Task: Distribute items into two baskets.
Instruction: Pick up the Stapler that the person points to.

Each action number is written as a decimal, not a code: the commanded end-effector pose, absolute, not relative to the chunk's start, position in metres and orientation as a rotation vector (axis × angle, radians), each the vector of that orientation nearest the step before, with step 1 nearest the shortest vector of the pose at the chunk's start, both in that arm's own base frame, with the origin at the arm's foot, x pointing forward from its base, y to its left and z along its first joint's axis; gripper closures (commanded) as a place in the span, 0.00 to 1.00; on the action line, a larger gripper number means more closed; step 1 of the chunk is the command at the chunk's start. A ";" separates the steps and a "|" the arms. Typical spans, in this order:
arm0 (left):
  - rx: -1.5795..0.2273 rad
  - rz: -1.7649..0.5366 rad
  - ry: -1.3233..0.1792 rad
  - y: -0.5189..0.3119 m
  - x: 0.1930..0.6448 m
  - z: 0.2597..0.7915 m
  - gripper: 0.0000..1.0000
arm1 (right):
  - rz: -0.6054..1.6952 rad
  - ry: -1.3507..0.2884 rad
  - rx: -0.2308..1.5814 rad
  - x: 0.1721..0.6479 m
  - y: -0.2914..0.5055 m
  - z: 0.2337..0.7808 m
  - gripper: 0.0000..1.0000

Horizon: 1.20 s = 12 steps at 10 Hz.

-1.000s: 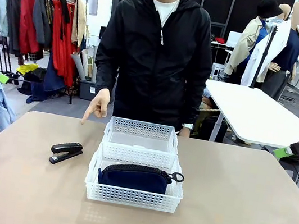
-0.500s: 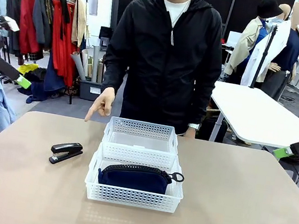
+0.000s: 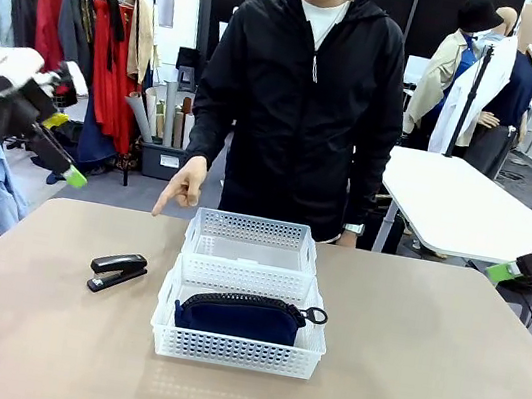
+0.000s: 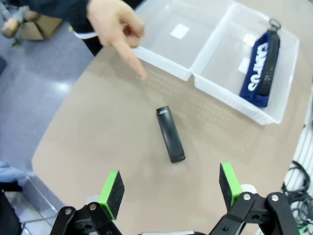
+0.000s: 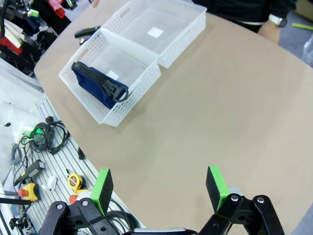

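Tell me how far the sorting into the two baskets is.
Done: the pouch lies in the near basket. In hand: nothing; the left claw, open, faces the stapler, and the right claw is open too. Left: the stapler lies on the table and the far basket is empty.

Pouch (image 3: 237, 317) in near basket (image 3: 235, 351); stapler (image 3: 117, 271) on table (image 3: 419, 386), left.

Navy blue fabric pouch (image 3: 237, 317) lies inside nearer white lattice plastic basket (image 3: 222, 351); twin basket (image 3: 253, 230) abuts behind; black stapler (image 3: 117, 271) left, apart.
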<state>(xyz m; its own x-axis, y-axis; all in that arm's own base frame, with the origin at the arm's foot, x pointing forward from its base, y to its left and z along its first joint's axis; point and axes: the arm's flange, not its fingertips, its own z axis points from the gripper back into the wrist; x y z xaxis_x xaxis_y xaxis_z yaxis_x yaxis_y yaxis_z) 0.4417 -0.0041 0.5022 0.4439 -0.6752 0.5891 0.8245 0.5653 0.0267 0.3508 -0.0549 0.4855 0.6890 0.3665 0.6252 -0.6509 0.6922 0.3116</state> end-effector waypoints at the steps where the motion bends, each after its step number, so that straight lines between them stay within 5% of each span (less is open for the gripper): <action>1: -0.212 -1.052 -0.561 -0.019 0.455 0.486 0.00 | 0.605 -0.556 0.556 0.351 -0.055 0.486 0.00; 12: 0.021 -1.078 -0.207 -0.115 0.532 0.403 0.00 | 0.605 -0.556 0.556 0.351 -0.055 0.486 0.00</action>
